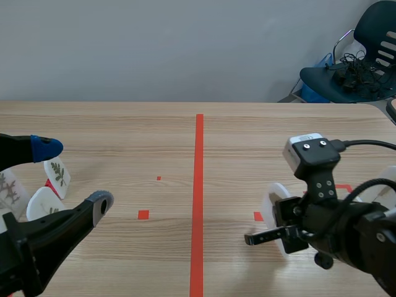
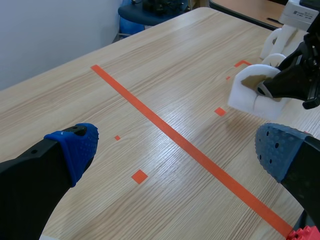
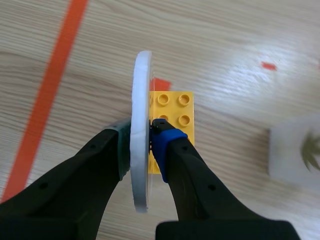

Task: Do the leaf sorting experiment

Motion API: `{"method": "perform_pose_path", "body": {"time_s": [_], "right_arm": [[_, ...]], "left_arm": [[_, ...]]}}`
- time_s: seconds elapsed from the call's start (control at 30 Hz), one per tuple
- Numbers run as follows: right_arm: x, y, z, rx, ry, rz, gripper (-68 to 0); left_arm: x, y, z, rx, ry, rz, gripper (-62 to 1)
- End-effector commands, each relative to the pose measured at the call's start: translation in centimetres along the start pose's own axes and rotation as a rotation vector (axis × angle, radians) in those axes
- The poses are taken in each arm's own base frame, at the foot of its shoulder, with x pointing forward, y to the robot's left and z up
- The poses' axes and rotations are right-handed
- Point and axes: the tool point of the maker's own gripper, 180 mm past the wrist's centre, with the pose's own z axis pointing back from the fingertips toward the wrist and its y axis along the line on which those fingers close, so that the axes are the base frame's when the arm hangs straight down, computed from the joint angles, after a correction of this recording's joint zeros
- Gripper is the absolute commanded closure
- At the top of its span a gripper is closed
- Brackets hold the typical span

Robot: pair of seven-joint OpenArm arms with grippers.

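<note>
Wooden table runs away to a grey wall, with an orange-red tape line down its middle and a dark chair standing at the far right.

At the near left, the left gripper has its fingers spread wide, with nothing between the blue pads. Just left of it, 3 white discs stand close together around a red brick – at least 2 carry a leaf sprig.

On the right half, near the tape line, the right gripper is pinching a white disc by its middle. The disc stands upright and edge-on between the pads, and the left wrist view shows something brown on its face. It shows right up against a yellow brick – whether they touch I cannot tell. Another white piece with a blurred leaf lies to the right of the brick, apart from it.
</note>
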Motion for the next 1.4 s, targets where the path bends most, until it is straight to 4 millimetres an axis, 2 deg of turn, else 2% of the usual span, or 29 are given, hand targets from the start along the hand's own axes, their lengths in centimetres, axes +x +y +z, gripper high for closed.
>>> {"method": "perform_pose_path", "body": {"time_s": [0.0,0.3,0.47,0.63,0.87,0.93,1.07,1.2,1.27,1.37], "right_arm": [[1.0,-0.8,0.2,-0.023,-0.05,-0.026,-7.6],[1.5,-6.8,1.4,-0.197,-0.115,-0.055,-7.6],[1.6,-9.2,0.9,-0.246,-0.125,-0.062,-7.6],[1.1,-10.3,-0.3,-0.254,-0.102,-0.061,-7.6],[0.4,-10.4,-0.9,-0.25,-0.086,-0.072,-7.9],[0.4,-10.4,-0.9,-0.25,-0.086,-0.072,-11.2],[0.4,-10.4,-0.9,-0.25,-0.085,-0.072,-24.1],[0.8,-10.4,-0.9,-0.251,-0.092,-0.07,-25.3],[1.6,-10.5,-0.7,-0.254,-0.114,-0.065,-28.0],[4.4,-10.7,0.7,-0.267,-0.183,-0.029,-36.6]], "left_arm": [[0.8,-0.1,0.0,-0.009,-0.023,-0.01,-62.3],[0.7,-0.1,0.1,-0.019,-0.015,-0.022,-62.3],[0.7,-0.1,0.1,-0.019,-0.015,-0.021,-62.3],[0.7,-0.1,0.1,-0.019,-0.015,-0.021,-62.3],[0.7,-0.1,0.1,-0.019,-0.015,-0.021,-62.3],[0.7,-0.1,0.1,-0.019,-0.015,-0.021,-62.3],[0.7,-0.1,0.1,-0.019,-0.015,-0.021,-62.3],[0.7,-0.1,0.1,-0.019,-0.015,-0.021,-62.3],[0.7,-0.1,0.1,-0.019,-0.015,-0.021,-62.3],[0.7,-0.1,0.1,-0.019,-0.015,-0.021,-62.3]]}}
